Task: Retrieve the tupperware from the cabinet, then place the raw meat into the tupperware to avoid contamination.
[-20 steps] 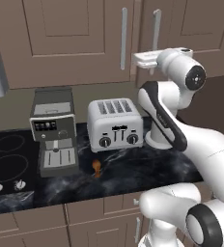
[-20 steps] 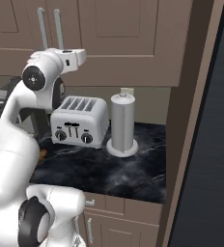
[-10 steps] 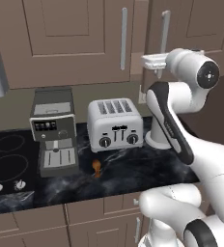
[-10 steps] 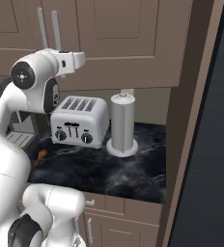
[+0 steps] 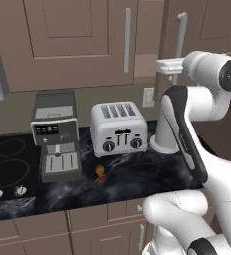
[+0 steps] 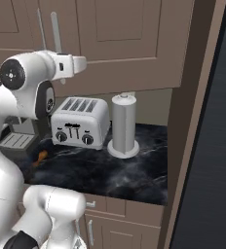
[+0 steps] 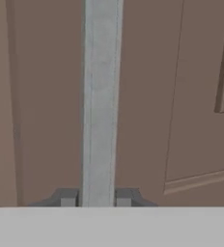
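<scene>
I am swinging my arm to the right compared with a second ago, and the right door of the cabinet (image 5: 87,45) is now standing ajar where it was flush before; the counter things are lying as they were. My gripper (image 7: 95,198) is closing its two fingers (image 7: 68,198) on either side of the silver handle (image 7: 100,101), which is running straight up between them, so I am clamping the handle. In the left base view the gripper (image 5: 173,64) is sitting at that handle (image 5: 180,35), near its lower end.

The meat (image 5: 99,172) is lying on the counter (image 5: 137,174) near its front edge, just in front of the toaster (image 5: 118,128) and beside the coffee machine (image 5: 55,137). The grey cylinder (image 6: 123,125) is standing to the right of the toaster, toward the counter's right end; in the left base view my arm is covering most of it.

The cabinet's inside is hidden behind the door, so I cannot make out the tupperware. The stove (image 5: 5,167) is cut off at the left edge.
</scene>
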### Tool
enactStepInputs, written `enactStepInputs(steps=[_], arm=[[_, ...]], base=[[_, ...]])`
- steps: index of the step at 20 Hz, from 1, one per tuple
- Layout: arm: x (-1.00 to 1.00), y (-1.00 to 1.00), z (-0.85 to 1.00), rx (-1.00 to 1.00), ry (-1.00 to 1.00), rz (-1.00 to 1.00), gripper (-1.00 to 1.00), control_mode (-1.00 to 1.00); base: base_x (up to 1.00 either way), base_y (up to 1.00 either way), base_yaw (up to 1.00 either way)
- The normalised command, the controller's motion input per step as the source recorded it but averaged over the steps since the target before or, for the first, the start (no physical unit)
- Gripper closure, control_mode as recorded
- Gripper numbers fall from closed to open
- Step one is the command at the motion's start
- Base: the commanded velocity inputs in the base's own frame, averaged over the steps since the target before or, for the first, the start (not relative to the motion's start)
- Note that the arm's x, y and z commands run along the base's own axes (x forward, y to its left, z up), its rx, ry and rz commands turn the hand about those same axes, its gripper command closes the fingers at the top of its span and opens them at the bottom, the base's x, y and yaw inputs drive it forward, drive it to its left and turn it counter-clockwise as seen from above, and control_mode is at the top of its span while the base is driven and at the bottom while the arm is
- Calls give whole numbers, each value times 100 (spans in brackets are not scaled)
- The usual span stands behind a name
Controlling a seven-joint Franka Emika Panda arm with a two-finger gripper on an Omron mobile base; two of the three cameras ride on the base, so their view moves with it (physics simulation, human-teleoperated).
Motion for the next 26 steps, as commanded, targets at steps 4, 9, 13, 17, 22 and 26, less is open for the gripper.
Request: enactStepInputs(steps=[4,9,13,17,22,26], arm=[[-42,-45,0,0,6,-3,100,-100],[-42,-49,0,0,5,-3,100,-100],[-42,-51,-1,0,5,-2,100,-100],[-42,-52,-2,0,5,-2,100,-100],[-40,-52,-4,0,4,-2,100,-100],[-37,-52,-5,0,2,-1,100,-100]], base=[[0,0,0],[0,0,0],[0,0,0],[0,0,0],[0,0,0],[0,0,0]])
